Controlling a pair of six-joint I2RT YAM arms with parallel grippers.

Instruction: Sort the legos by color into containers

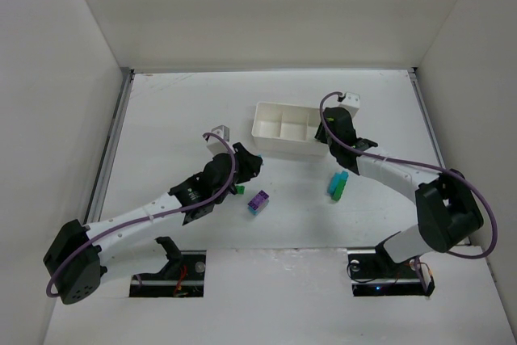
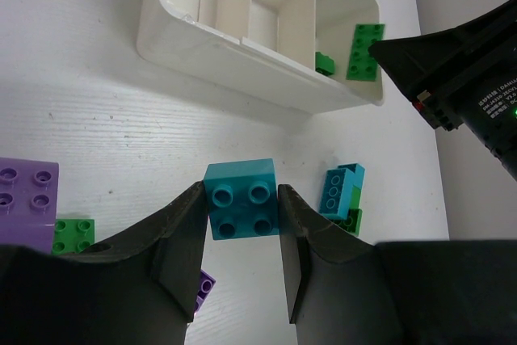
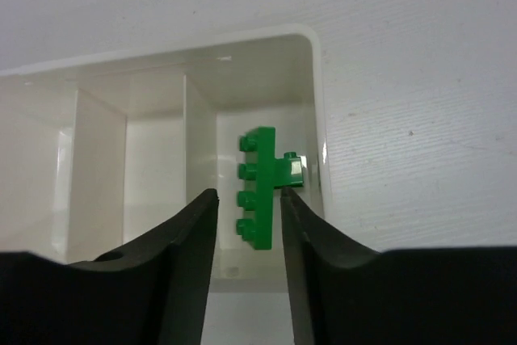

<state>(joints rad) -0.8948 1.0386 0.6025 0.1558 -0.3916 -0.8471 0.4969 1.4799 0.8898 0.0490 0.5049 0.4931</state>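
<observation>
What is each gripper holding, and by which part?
Left gripper: teal brick, pinched on two opposite sides. Right gripper: over the tray, green brick below its jaws; holding nothing.

A white rectangular plastic tray with three square compartments lies flat on the bench. In its right end compartment are a small green brick and a long green brick on edge, studs sideways. A teal four-stud brick sits pinched in the left end effector. A teal-and-green stack and a purple-and-teal stack lie near the tray.
</observation>
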